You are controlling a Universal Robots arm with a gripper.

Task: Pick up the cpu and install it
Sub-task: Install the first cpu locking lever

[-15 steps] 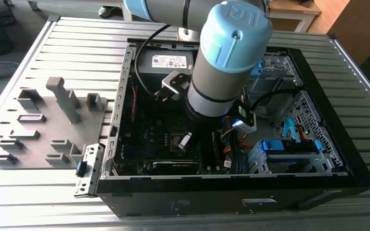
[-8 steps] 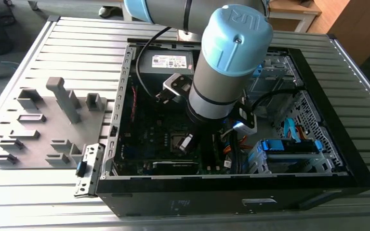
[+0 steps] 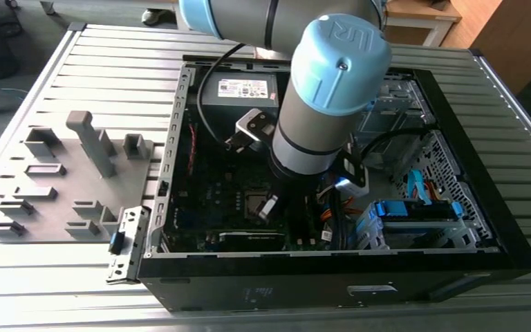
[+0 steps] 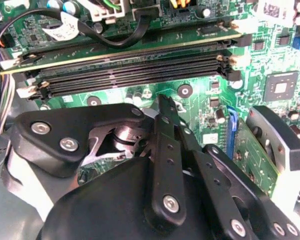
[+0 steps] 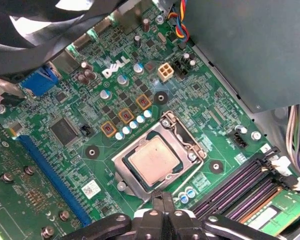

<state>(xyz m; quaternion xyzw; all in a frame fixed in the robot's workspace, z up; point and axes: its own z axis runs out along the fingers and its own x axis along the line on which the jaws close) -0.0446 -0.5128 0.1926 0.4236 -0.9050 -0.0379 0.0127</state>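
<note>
**CPU seated in the socket, end effector closed just above it**

In the exterior view the arm reaches down into the open computer case, and the end effector hangs over the motherboard near the socket. Its fingertips are hard to make out there, and the arm's blue-capped joint hides much of the board behind it.

In the second wrist view the end effector has its fingers drawn together with nothing between them, just short of the memory slots.

In the first wrist view the cpu lies flat inside the socket frame, with the closed fingertips just beside the frame's edge. By this, the placing step looks done. Whether the chip is fully seated and the frame latched cannot be told.
</note>
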